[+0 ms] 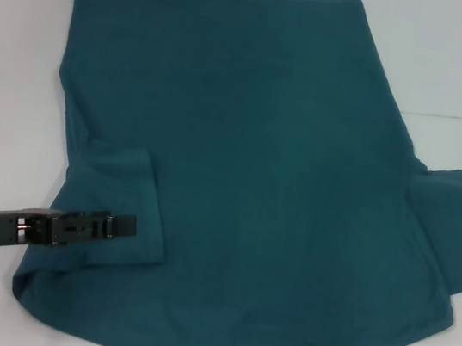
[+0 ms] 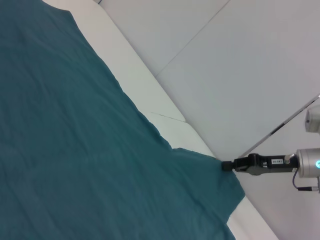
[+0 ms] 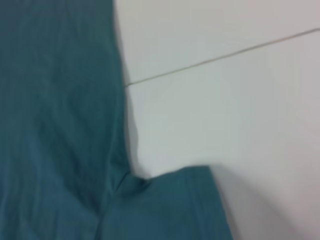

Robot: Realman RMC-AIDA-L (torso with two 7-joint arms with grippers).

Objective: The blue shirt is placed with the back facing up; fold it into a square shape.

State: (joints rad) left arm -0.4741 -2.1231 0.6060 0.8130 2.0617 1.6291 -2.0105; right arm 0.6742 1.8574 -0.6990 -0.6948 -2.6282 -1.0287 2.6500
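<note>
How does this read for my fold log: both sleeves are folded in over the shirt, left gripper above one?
Only the left sleeve is folded over the blue shirt, under the left gripper; the head view shows the right sleeve stretched out to the right.

Nothing here can be read. The only lettering is a small white label [image 2: 276, 161] on the body of the right gripper [image 2: 229, 165], just behind its tip, seen from the left wrist; its characters are too tiny to make out. The blue shirt [image 1: 247, 184] carries no legible print.
</note>
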